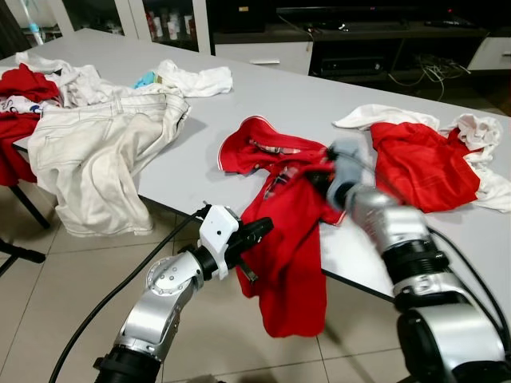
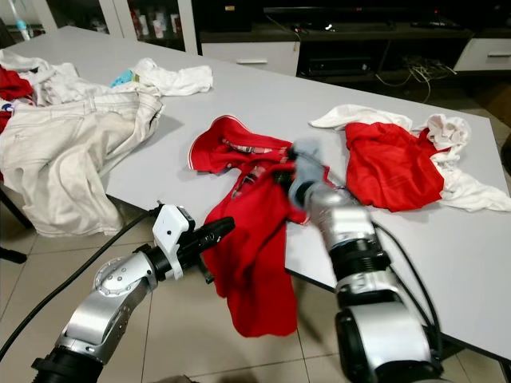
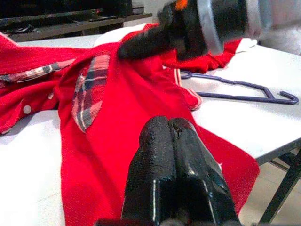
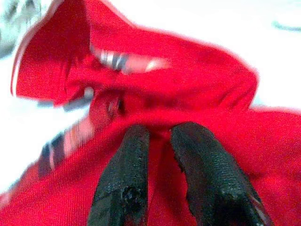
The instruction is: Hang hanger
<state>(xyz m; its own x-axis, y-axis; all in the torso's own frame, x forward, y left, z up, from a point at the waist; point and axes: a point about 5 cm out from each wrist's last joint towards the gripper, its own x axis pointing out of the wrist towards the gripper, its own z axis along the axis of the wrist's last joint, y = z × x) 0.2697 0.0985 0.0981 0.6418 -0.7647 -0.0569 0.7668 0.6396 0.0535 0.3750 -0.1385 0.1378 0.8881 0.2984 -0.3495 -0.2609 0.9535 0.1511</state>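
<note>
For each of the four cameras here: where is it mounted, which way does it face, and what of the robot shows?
Left and right eye: head, looking forward-down at the table; both arms show.
Left wrist: along the left gripper, jaws shut, toward the red shirt and a hanger; the right gripper appears.
Right wrist: along the right gripper, jaws slightly apart, at the shirt collar.
Shared: the red shirt.

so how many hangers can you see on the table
1: a purple hanger lies flat on the white table, beside the red shirt that droops over the edge. More may be hidden under the clothes.
</note>
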